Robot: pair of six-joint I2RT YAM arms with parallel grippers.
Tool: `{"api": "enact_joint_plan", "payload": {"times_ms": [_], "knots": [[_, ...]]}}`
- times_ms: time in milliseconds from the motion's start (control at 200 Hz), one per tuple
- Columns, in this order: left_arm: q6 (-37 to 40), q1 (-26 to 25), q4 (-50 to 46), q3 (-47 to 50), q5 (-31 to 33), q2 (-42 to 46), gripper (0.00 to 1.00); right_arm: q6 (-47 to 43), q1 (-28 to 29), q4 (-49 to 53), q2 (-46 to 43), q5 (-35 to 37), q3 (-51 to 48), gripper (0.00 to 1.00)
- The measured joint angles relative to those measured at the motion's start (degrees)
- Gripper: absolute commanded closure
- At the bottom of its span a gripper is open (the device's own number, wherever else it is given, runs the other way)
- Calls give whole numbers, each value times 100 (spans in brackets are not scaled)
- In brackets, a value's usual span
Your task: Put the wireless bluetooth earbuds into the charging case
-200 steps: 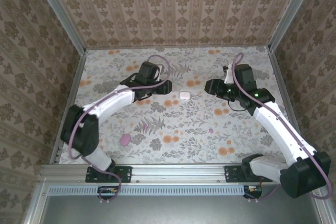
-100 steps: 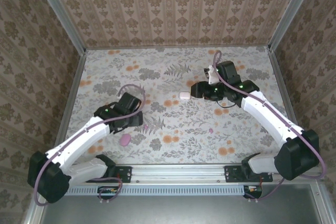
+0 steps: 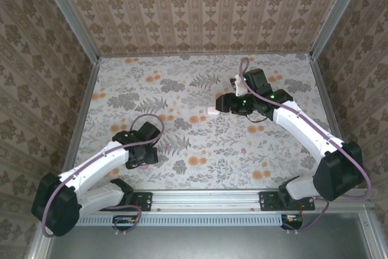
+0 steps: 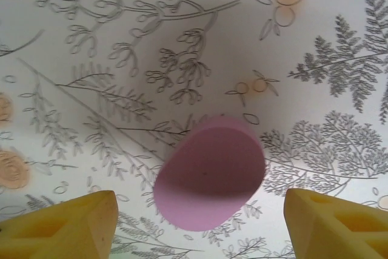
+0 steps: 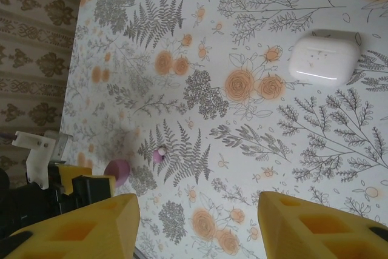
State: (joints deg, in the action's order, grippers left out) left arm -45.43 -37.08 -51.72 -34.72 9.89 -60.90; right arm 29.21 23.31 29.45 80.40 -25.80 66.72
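Pulled back to the table's point(image 3: 285, 162) near left edge, where the pink earbud point(image 5: 159, 154) is lying beside the pink case point(image 4: 209, 174), the left gripper point(image 4: 200, 209) is hovering open and empty, its fingers over the pink case, the right gripper point(image 5: 200, 216) likewise open and empty near the white case point(image 5: 324, 59).
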Motion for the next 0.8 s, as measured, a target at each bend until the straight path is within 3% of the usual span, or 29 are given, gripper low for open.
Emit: {"api": "enact_joint_plan", "payload": {"times_ms": [355,795], "knots": [[348,74,546,31,-352,-767,30,-11,0,35,61,2,0,43],[474,219,562,46,-372,-621,39,-7,0,35,76,2,0,43]]}}
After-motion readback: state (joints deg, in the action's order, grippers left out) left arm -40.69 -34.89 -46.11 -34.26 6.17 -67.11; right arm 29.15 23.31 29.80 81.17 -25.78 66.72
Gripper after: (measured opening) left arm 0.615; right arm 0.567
